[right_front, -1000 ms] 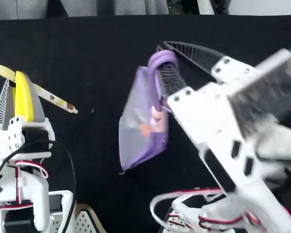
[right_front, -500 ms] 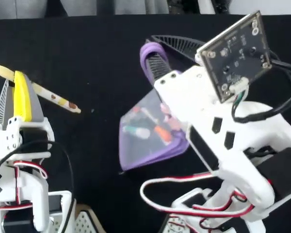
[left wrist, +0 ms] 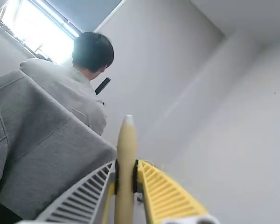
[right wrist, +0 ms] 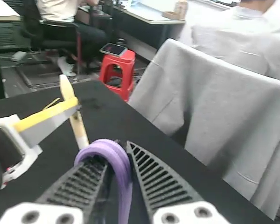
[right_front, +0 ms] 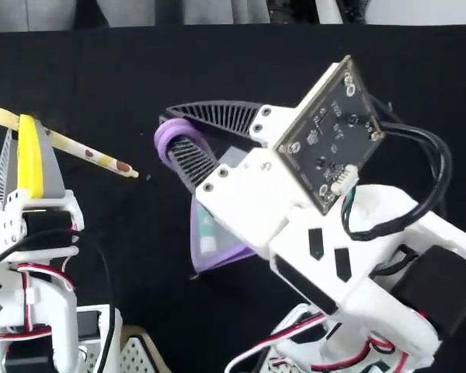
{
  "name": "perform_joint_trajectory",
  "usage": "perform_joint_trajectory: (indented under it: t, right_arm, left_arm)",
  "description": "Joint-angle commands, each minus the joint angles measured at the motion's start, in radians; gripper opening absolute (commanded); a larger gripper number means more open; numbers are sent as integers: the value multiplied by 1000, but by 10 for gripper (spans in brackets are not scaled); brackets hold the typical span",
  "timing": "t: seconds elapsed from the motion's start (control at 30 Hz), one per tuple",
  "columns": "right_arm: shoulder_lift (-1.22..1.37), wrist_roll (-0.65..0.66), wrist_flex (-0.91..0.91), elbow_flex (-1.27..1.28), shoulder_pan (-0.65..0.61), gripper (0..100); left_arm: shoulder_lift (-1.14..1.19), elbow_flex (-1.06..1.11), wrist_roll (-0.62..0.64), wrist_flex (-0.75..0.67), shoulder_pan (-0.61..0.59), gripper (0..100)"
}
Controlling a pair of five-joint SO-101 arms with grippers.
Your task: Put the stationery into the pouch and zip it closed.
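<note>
Pouch point(right_front: 213, 237) sits mid-surface, mostly under the right arm; only a strip of its purple, see-through body shows. Can't tell if the low corner touches the surface point(right_front: 124, 70) or hangs just off it. Something pale shows through the wall, too small to identify.

Right end effector point(right_front: 171, 130) is clamped on the pouch's purple loop point(right_front: 169, 140). The right wrist view confirms it, with the loop point(right wrist: 105, 154) pinched between the black ribbed jaws of that end effector point(right wrist: 116, 151). My read is that gripping the loop lets the body hang below it, which would keep the mouth reachable. Mouth and zip are hidden by the arm, so I can't tell whether they're open.

Pen point(right_front: 85, 151), cream with brown spots, is well to the pouch's left, above the surface, tapered end pointing away from the pouch. Left end effector point(right_front: 17, 128) is closed on it nearer the tapered end. The left wrist view shows the pen point(left wrist: 125, 172) squeezed between the grey and yellow jaws point(left wrist: 127, 164). Gripped there, most of its length is free to insert.

Judgement: the pen isn't in the pouch yet, and zipping comes after that.
</note>
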Motion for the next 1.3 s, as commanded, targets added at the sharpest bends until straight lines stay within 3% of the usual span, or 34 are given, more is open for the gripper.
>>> perform_joint_trajectory:
  t: [0.0, 0.2, 0.5, 1.07, 1.27]
  right_arm:
    - [-13, -11, 15, -1, -64, 11]
    - [-10, -11, 18, 1, -190, 11]
    - [-18, -11, -166, 214, -221, 11]
    - [-36, -43, -256, 308, -341, 11]
    - [-163, -44, -252, 317, -410, 11]
  left_arm:
    - [-5, -2, 60, -11, 56, 29]
    - [-25, 30, 55, -11, 159, 29]
    - [-123, 51, 61, -11, -186, 29]
    - [-126, 50, 68, -18, -199, 29]
    - [-124, -21, 226, -20, -189, 29]
